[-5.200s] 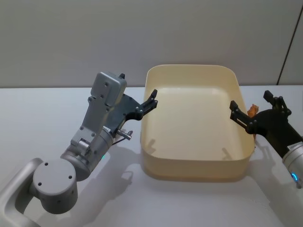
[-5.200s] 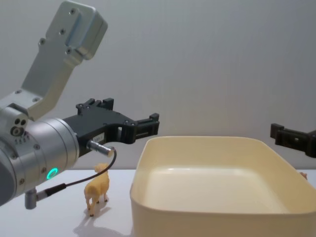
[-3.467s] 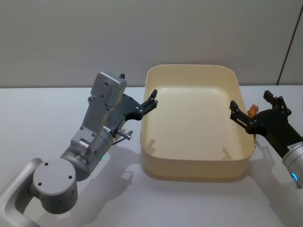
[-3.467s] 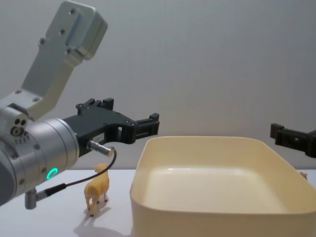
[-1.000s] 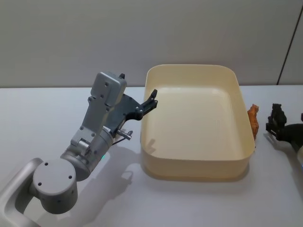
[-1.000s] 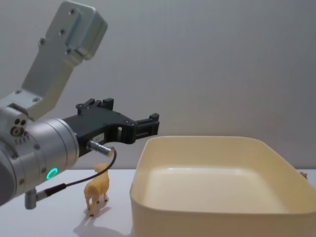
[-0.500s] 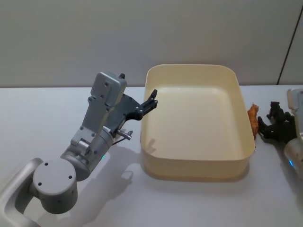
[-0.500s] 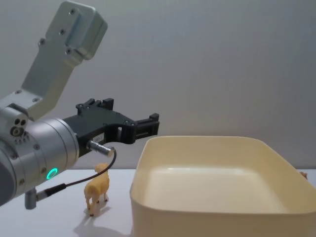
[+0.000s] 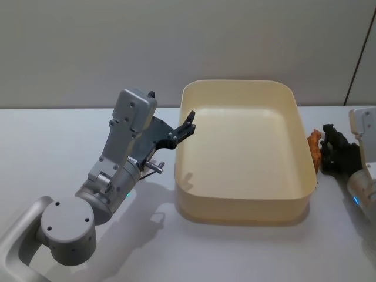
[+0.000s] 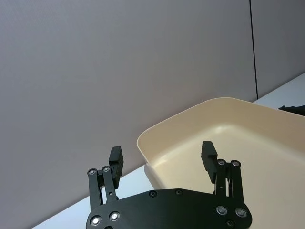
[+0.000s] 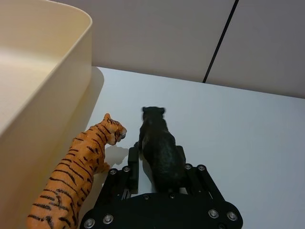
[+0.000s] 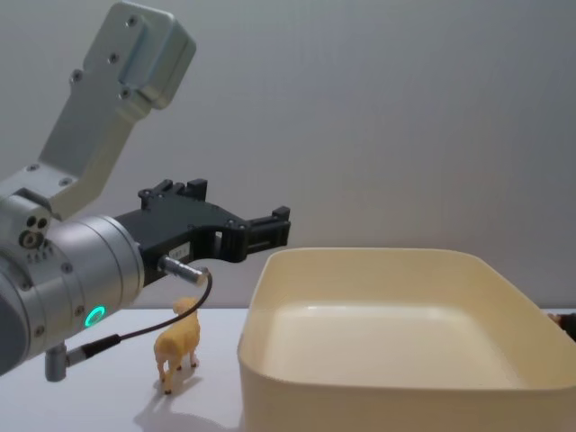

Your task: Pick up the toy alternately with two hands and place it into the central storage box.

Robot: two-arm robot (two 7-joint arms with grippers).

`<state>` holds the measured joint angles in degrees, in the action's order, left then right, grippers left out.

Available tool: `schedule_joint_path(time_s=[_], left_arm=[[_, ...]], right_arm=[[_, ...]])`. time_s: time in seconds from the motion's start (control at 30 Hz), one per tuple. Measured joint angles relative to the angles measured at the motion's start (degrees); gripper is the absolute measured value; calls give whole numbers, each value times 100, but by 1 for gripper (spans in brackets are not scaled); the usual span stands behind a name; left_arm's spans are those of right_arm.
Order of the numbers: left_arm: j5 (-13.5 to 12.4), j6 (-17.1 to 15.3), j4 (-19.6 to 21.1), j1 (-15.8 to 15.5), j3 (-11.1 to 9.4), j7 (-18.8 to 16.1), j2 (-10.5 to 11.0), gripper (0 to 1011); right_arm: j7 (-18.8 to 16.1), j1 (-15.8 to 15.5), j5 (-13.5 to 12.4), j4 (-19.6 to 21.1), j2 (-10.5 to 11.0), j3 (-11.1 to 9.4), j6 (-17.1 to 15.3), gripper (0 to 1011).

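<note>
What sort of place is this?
Probably a robot lab test bench: a white tabletop against a plain grey wall, with a cream-yellow plastic tub, an orange striped toy tiger and a black toy panther. The left gripper hovers by the tub's left rim; the right gripper is at the panther.

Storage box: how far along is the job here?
Nothing is done: the box holds no toys. In hand: the right claw straddles the black panther beside the tiger, both on the table outside the box. To do: panther, tiger and the sheep, near the open, idle left claw.
</note>
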<state>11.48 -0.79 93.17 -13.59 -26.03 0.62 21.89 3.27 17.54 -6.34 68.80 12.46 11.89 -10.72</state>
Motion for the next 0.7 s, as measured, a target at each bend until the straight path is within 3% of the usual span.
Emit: schedule_joint_path(time_s=[0.17, 0.33, 0.7], left_arm=[[0, 0, 0, 0, 0, 0, 0, 1001], [0, 0, 0, 0, 0, 0, 0, 1001], [0, 0, 0, 0, 0, 0, 0, 1000]], right_arm=[[-2, -12, 13, 1, 0, 0, 31, 274], [-1, -88, 38, 93, 24, -7, 149, 163], [242, -411, 52, 677, 159, -112, 537, 164]])
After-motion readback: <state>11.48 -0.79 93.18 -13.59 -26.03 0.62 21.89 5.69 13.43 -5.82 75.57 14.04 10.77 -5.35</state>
